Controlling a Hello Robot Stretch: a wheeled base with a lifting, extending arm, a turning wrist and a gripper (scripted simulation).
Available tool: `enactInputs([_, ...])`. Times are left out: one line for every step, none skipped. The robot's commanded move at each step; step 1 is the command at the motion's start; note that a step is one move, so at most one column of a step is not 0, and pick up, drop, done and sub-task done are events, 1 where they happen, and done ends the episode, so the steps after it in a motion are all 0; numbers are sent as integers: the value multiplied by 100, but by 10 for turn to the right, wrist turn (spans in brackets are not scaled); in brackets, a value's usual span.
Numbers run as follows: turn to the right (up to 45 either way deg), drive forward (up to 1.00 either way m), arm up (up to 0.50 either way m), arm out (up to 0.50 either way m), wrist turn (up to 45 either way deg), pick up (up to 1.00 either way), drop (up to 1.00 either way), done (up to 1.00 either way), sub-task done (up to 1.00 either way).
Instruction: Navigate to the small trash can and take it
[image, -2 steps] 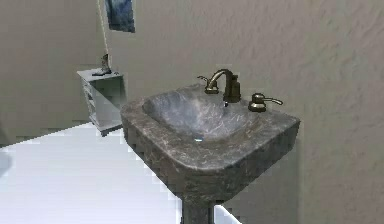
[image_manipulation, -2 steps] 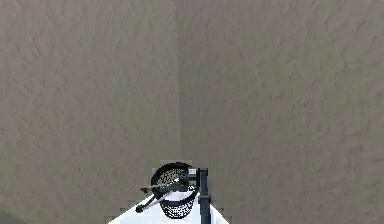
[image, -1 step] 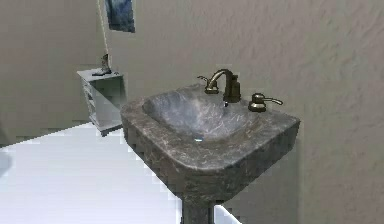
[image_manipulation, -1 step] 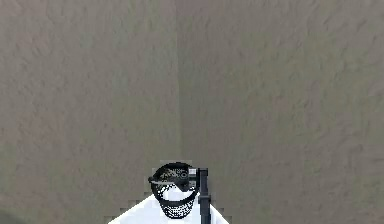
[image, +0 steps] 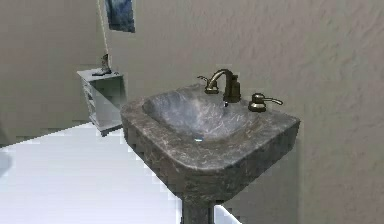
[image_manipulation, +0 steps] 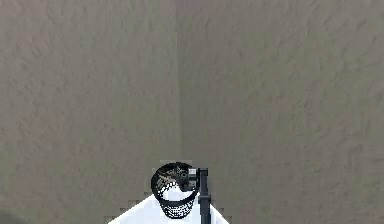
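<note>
The forward view looks ahead and somewhat downward from close range. A grey stone sink (image: 210, 130) sits near the lens, seen from above its rim, with the faucet (image: 222, 85) at the beige wall (image: 330, 60) behind. Toward this view's left the sight line runs farther, to a small white cabinet (image: 100, 95) and a picture (image: 120, 15) hung above it.

The arm side view faces a room corner (image_manipulation: 180, 80) where two beige walls meet. A black mesh trash can (image_manipulation: 172, 195) and the arm (image_manipulation: 203, 205) lie low at the bottom edge, close to the camera.

Both views take in rough beige wall and white floor (image: 60, 175); whether it is the same stretch cannot be told.
</note>
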Motion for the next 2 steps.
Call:
enactInputs([0, 0, -30, 0, 0, 0, 0, 0, 0])
enactInputs([0, 0, 0, 0, 0, 100, 0, 0, 0])
